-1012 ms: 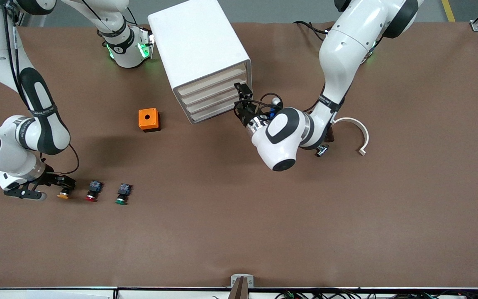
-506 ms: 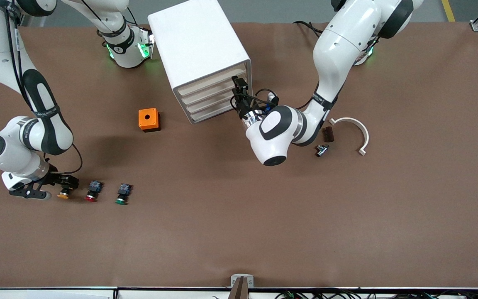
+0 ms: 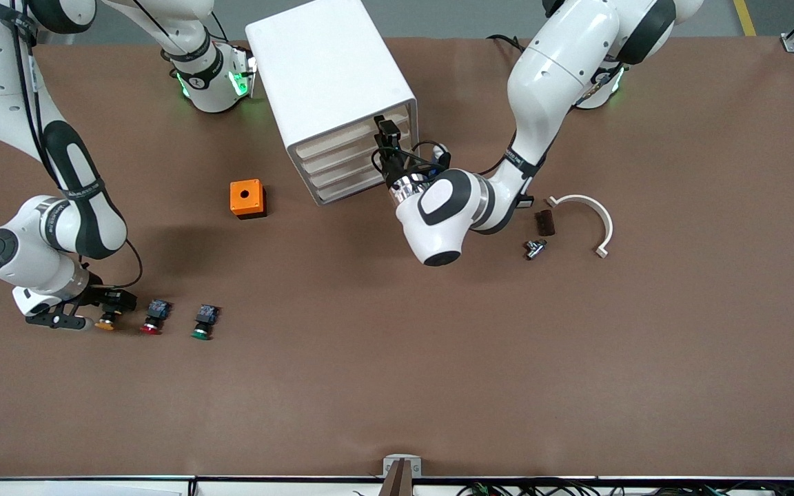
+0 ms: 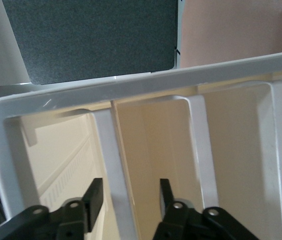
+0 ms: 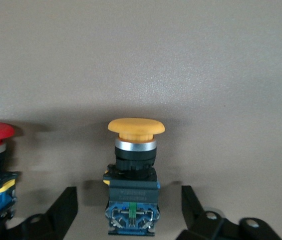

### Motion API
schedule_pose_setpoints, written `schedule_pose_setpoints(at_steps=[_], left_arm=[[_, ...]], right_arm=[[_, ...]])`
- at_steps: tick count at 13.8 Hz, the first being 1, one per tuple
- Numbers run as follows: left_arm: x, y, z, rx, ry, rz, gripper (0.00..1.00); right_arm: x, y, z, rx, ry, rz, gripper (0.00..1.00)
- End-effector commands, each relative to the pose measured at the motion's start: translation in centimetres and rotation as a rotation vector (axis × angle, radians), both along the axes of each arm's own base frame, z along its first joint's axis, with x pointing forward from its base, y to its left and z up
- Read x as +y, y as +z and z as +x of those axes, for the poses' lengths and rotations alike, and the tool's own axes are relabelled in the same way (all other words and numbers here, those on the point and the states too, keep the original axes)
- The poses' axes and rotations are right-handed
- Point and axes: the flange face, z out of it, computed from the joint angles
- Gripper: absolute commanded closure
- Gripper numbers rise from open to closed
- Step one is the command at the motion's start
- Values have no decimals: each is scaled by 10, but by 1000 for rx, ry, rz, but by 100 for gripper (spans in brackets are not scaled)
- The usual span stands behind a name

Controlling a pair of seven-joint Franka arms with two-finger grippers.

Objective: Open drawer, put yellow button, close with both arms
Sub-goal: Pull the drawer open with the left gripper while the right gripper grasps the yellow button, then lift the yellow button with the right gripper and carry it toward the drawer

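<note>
In the front view we see the left end effector (image 3: pixel 384 138) at the front of the white cabinet (image 3: pixel 331 89), level with the top drawer (image 3: pixel 349 134), which sits closed. The right end effector (image 3: pixel 116 303) is low over the counter (image 3: pixel 438 358) at the right arm's end, at the yellow button (image 3: pixel 105 322); a red button (image 3: pixel 152 320) and a green button (image 3: pixel 202 324) lie in the same row beside it, toward the left arm's end. An orange box (image 3: pixel 247 198) lies farther from the camera than that row. In the left wrist view we find the left fingers (image 4: pixel 95 196) spread either side of a white bar (image 4: pixel 113 170) of the cabinet front, not pinching it. In the right wrist view the right fingers (image 5: pixel 63 207) stand open, flanking the yellow button (image 5: pixel 133 172) without touching it.
</note>
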Motion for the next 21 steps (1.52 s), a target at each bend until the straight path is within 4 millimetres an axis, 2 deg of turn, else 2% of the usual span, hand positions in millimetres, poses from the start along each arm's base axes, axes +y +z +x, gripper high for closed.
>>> schedule_pose_setpoints(at_steps=[1,2,4,5,8,10,16,19,21], left_arm=[[-8,-5,-9,33,-7,6,71],[-10,-7,-12,32,-14,9,74],[-13,-10,-16,33,-24,13,81],[-12,-10,-15,36,-20,14,84],[-9,-8,-12,46,-18,8,88],[-5,-6,-8,62,-9,-1,89],[25,-11,28,97,78,6,89],[46,-17,50,101,124,11,89],[60,-18,63,99,151,12,88]], right_arm=[[1,3,3,-7,14,8,41],[2,3,4,-5,13,9,51],[0,4,3,5,6,13,88],[0,7,4,10,2,15,97],[-3,18,3,24,-7,24,100],[-7,45,1,41,-18,32,100],[2,166,-18,130,-67,77,100],[12,215,-34,163,-135,90,100],[30,256,-49,179,-168,94,100]])
